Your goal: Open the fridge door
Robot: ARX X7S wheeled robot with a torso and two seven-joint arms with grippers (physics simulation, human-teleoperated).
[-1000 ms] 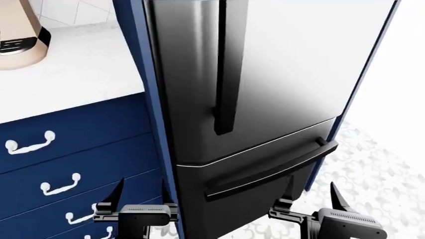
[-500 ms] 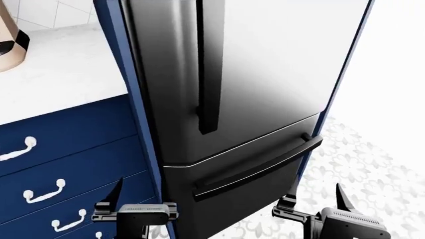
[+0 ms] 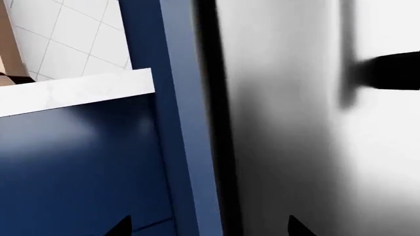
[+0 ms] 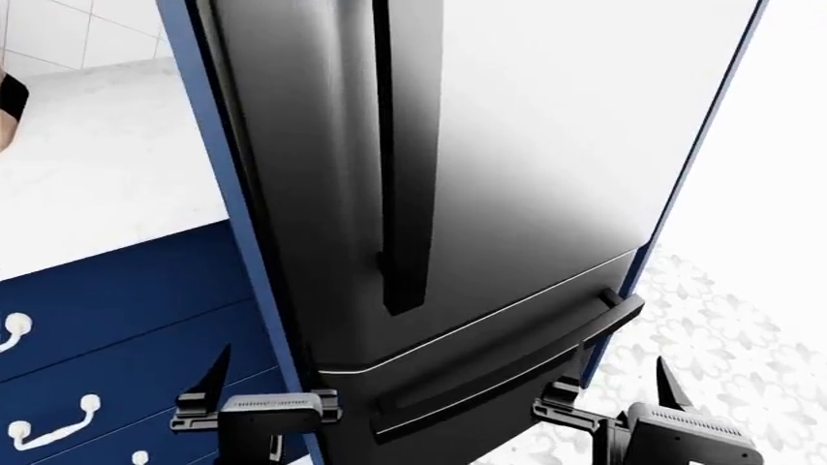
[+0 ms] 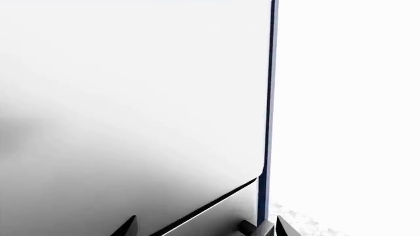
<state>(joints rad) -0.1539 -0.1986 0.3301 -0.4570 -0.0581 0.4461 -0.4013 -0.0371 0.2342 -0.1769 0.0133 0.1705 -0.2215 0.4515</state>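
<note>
The fridge door (image 4: 556, 145) is a tall glossy steel panel filling the middle of the head view, and it is closed. Its long vertical black handle (image 4: 403, 174) runs down near its left edge. My left gripper (image 4: 265, 376) hangs open and empty low down, in front of the door's left edge. My right gripper (image 4: 617, 380) is open and empty near the door's lower right corner. In the left wrist view the open left gripper (image 3: 208, 227) faces the fridge door (image 3: 295, 137), with the handle's end (image 3: 394, 71) showing. The right gripper (image 5: 206, 227) faces the fridge door (image 5: 131, 98).
A darker drawer front with a horizontal black handle (image 4: 517, 368) sits under the door. Navy cabinet drawers with white handles (image 4: 52, 431) and a white countertop (image 4: 91, 165) stand at the left. A navy side panel (image 4: 232, 213) borders the fridge. Patterned floor (image 4: 723, 339) lies at the right.
The head view has shifted: the fridge now sits further left and fills more of the picture, and the countertop appliance has slid almost out at the left. Both grippers stay open, low.
</note>
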